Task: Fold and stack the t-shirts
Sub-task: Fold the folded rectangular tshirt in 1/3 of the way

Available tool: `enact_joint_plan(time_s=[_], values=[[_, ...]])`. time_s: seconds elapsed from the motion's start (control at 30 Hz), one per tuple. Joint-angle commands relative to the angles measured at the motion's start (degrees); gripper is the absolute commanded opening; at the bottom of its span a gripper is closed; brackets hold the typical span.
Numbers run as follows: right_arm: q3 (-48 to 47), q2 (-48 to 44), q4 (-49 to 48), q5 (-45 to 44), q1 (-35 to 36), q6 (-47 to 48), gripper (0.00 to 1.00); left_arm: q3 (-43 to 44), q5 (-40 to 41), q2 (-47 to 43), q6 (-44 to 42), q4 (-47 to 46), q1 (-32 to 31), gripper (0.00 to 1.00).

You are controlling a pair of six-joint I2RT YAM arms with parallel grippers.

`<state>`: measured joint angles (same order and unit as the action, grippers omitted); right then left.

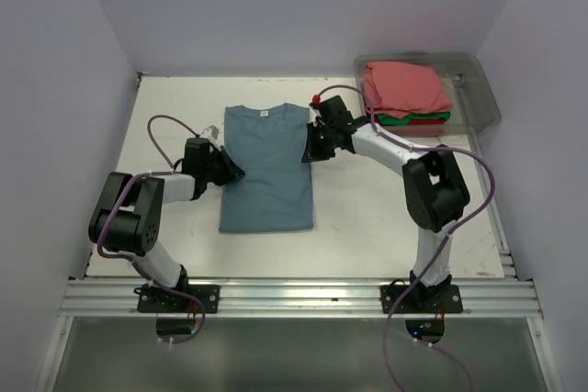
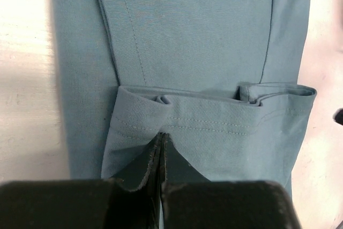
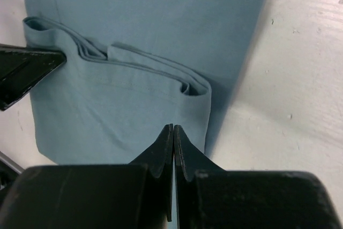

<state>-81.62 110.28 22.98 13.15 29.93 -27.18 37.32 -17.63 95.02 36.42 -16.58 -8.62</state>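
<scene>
Both left fingers (image 2: 154,167) and right fingers (image 3: 163,154) pinch the blue t-shirt (image 1: 266,167) at its side edges; a half-fold, I reckon; next, lift evenly toward its collar.

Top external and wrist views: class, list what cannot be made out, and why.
Top view: shirts under the pink t-shirt in the bin; only their edges show.
Top view: blue t-shirt collar label, too small.
Left wrist view: cloth beneath the left gripper, fingers cover it.

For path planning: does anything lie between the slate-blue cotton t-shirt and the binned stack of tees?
Yes: the right arm lies between the slate-blue t-shirt and the clear plastic bin, whose wall rings the folded stack.
</scene>
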Motion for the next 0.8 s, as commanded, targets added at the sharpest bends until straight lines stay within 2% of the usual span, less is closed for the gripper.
enact_joint_plan(time_s=[0.0,0.2,0.43,0.77], values=[[-3.62,4.06,-1.19,1.09,-0.05,-0.68,0.0,0.47,-0.57,-0.01,0.05,-1.26,0.36,0.0],[-5.56,9.77,-0.57,-2.59,-0.05,-1.21,0.0,0.91,0.31,-0.28,-0.56,0.05,0.36,0.0],[-4.95,10.75,1.97,-8.57,-0.14,-1.12,0.0,0.12,2.59,-2.03,-0.74,1.2,1.24,0.0],[-4.68,11.54,2.77,-9.72,-0.05,-0.42,0.0,-2.6,8.48,-4.68,-0.12,1.2,4.66,0.0]])
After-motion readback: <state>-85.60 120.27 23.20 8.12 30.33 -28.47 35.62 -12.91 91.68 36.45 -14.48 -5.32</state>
